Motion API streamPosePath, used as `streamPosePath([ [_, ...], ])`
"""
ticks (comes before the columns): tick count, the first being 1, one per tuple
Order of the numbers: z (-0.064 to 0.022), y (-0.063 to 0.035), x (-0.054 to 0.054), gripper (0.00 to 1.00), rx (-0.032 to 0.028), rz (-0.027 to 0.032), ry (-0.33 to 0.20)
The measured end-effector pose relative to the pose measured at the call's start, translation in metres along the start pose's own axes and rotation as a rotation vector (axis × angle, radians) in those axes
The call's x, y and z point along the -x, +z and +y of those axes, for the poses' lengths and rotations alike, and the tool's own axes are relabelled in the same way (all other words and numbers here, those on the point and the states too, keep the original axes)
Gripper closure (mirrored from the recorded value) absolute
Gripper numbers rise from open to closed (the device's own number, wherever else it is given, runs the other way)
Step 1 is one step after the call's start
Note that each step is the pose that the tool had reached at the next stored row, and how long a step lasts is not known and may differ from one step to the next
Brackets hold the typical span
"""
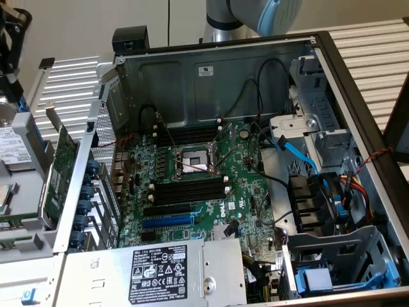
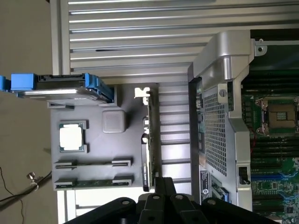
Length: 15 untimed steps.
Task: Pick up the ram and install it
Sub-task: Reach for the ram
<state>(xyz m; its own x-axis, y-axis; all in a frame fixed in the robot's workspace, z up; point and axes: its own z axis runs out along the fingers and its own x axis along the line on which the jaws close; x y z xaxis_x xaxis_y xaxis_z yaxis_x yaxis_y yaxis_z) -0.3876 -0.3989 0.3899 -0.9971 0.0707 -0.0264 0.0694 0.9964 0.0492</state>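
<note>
The ram is a thin dark green stick lying in the nearer of two slot holders on a grey tray, outside the computer case. My gripper hangs above the tray's edge, beside the ram's holder, shut and with nothing between its black fingers. The motherboard lies in the open case, with black memory slots below the CPU socket and more slots above it.
The tray also carries a loose CPU, a grey square block and an upright green card with a metal bracket. A hard drive in a blue carrier lies beyond it. The case wall separates the tray from the motherboard.
</note>
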Motion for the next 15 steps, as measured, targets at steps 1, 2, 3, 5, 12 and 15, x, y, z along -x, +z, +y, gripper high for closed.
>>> streamPosePath([
  [1, -0.0003, -0.0001, -0.003, 0.89, -0.0001, 0.0004, 0.0],
  [2, -0.0007, 0.0, -0.007, 0.89, 0.0, 0.001, 0.0],
  [3, -0.0013, 0.0, -0.009, 0.89, 0.0, 0.002, 0.0],
  [5, -0.0026, 0.0001, -0.015, 0.89, -0.0001, 0.0032, 0.0],
  [12, -0.0093, 0.0003, -0.031, 0.89, 0.0018, 0.0073, 0.0],
  [15, -0.0122, 0.0007, -0.037, 0.89, 0.0047, 0.0075, 0.0],
])
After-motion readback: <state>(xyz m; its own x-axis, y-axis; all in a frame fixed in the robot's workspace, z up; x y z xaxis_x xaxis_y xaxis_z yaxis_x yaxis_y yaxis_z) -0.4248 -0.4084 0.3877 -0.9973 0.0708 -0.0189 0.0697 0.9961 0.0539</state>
